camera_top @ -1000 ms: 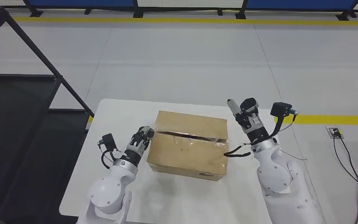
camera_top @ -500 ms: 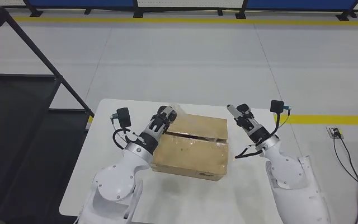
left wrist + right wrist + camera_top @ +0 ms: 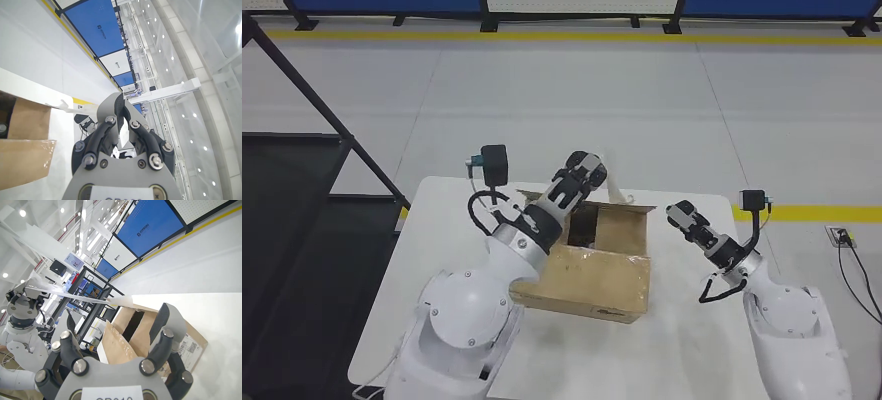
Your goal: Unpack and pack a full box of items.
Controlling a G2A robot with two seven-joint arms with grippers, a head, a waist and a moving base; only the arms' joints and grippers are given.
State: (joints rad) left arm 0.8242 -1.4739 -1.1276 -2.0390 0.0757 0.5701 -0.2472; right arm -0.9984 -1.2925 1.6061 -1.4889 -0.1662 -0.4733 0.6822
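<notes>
box (image 3: pixel 587 272): brown cardboard, square corners, sits mid white table (image 3: pixel 442 240), top partly open, dark gap inside | tape (image 3: pixel 75 296): thin, clear, crinkly strip, pulled tight from the box's far edge | left gripper (image 3: pixel 582 172): up above that edge, arm bent, jaws pinched on the tape | right gripper (image 3: pixel 679 212): near the box's right side, not touching, jaws wide apart

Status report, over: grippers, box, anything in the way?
Left gripper shut on tape, raised above box. Right gripper open, beside box. Flaps parted; tape not yet free of box corner.
</notes>
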